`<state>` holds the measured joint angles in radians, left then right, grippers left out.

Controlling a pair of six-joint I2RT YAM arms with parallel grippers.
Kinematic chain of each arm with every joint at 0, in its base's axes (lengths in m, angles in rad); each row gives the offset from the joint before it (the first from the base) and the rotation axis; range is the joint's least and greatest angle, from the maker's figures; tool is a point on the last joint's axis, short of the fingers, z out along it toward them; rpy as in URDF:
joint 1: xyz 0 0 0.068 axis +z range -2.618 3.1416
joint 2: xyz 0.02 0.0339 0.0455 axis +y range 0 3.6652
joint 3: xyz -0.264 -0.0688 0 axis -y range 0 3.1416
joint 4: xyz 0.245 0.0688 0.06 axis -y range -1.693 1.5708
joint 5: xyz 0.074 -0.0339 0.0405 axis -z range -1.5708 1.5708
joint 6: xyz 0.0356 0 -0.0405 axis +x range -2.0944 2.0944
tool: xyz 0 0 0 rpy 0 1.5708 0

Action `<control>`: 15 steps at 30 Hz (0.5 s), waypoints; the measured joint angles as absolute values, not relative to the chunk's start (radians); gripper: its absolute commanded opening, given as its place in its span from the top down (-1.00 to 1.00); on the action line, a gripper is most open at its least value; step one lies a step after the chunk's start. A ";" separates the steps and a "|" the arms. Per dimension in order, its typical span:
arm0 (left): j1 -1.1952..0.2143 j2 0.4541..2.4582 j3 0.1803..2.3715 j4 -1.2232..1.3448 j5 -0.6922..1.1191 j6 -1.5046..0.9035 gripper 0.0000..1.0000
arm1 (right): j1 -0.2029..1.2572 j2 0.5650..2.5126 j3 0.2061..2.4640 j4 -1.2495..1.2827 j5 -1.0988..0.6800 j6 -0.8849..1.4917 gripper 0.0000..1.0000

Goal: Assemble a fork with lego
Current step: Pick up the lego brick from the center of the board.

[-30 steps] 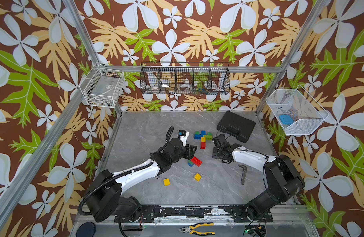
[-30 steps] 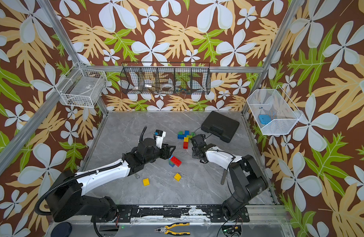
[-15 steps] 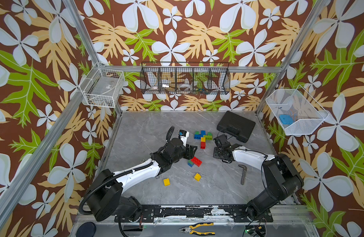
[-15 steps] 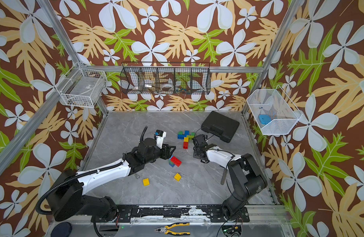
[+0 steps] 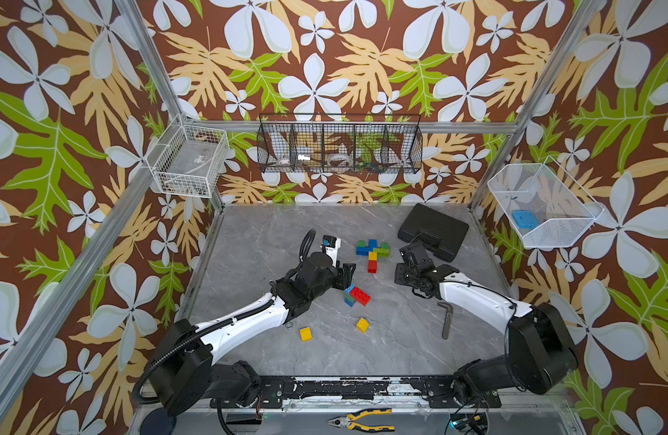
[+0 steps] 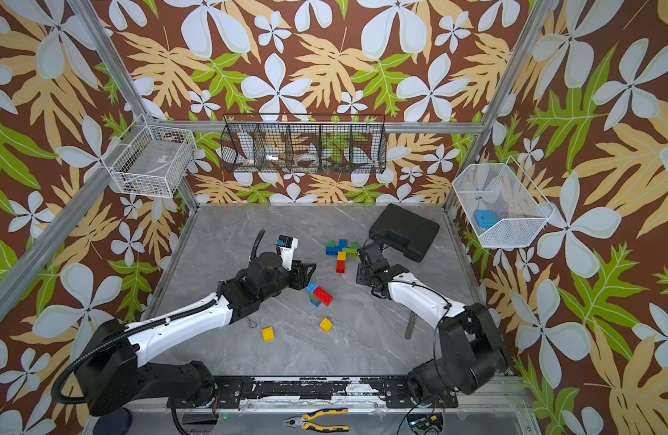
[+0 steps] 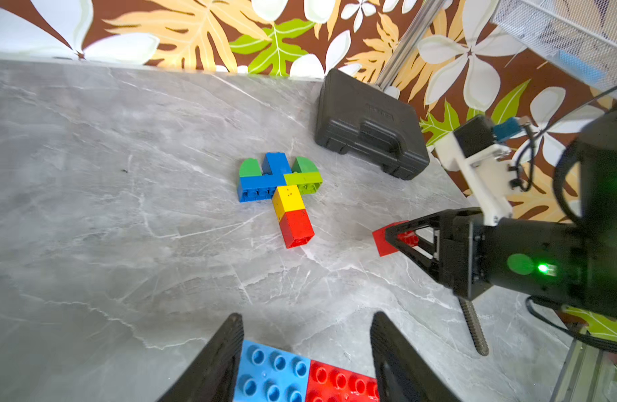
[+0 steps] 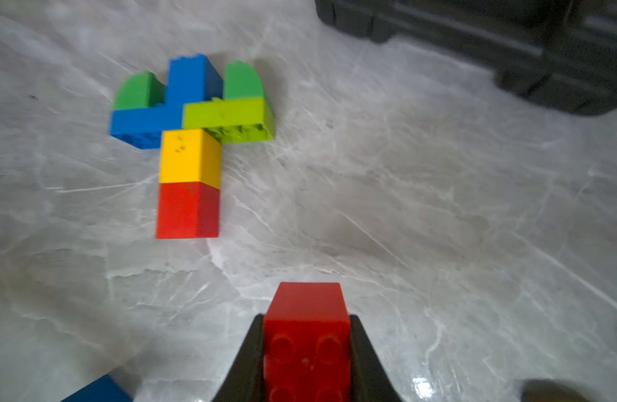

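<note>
The lego fork-shaped assembly (image 5: 372, 251) (image 6: 341, 251) lies flat mid-table: green, blue and lime bricks across the top, with a yellow and a red brick as its stem (image 8: 188, 181) (image 7: 293, 215). My right gripper (image 5: 400, 273) (image 8: 307, 318) sits just right of the stem, shut on a red 2x2 brick (image 8: 307, 334) (image 7: 387, 240). My left gripper (image 5: 349, 275) (image 7: 305, 334) stands open over a joined cluster of light-blue, red, green and blue bricks (image 5: 357, 295). The cluster's studded top (image 7: 272, 372) shows between the fingers. Two loose yellow bricks (image 5: 305, 333) (image 5: 362, 324) lie nearer the front.
A black case (image 5: 432, 231) lies at the back right, close behind the right gripper. A hex key (image 5: 446, 320) lies beside the right arm. Wire baskets hang on the walls; the right one holds a flat light-blue block (image 5: 524, 219). Pliers (image 5: 362, 420) lie on the front rail.
The right gripper's jaws have closed onto the red brick. The right arm has lifted a little; the left has stayed about where it was.
</note>
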<state>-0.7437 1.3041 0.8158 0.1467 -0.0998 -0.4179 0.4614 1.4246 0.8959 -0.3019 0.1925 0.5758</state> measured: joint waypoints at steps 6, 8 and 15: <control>-0.627 1.185 0.661 0.200 -0.052 -0.469 -0.25 | 0.657 1.380 1.024 -0.325 0.117 0.301 0.82; -0.578 1.153 0.597 0.233 -0.015 -0.509 -0.25 | 0.692 1.411 1.084 -0.364 0.067 0.221 0.86; -0.461 1.121 0.435 0.394 0.166 -0.645 -0.43 | 0.783 1.534 1.269 -0.544 -0.031 0.060 0.99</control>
<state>-0.4610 1.1206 0.4351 0.3943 0.1661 -0.6453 0.7826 1.5337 1.2694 -0.5438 -0.0311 0.0605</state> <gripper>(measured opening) 0.692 0.307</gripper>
